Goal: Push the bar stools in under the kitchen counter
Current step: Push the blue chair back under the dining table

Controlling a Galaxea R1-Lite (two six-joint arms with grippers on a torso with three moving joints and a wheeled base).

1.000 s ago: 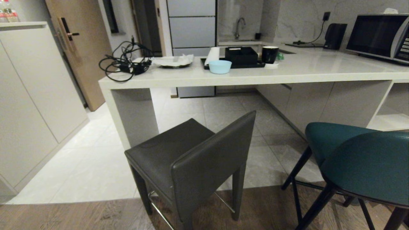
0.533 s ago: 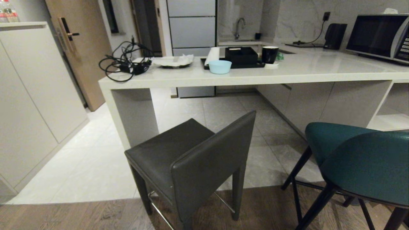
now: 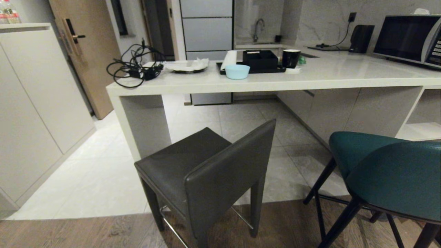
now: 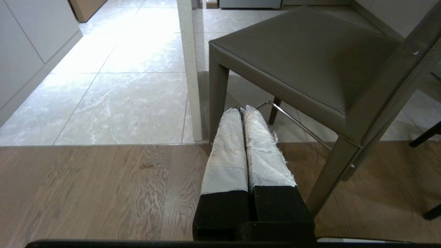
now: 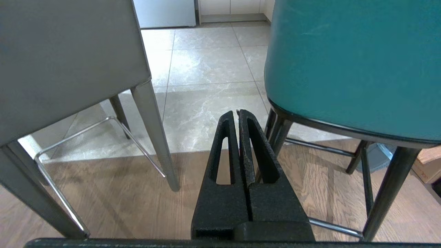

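Your head cam looks down at the counter [image 3: 262, 82]; both low wrist cams share the grey stool [image 4: 310, 69].

Pale tile floor [image 3: 103, 179], wooden door [image 3: 86, 51]

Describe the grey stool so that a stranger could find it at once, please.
Find the long white kitchen counter. Two stools stand before it, not yet pushed under. The grey stool is by the counter's left end panel: angular, square-backed, unlike the rounded teal stool.
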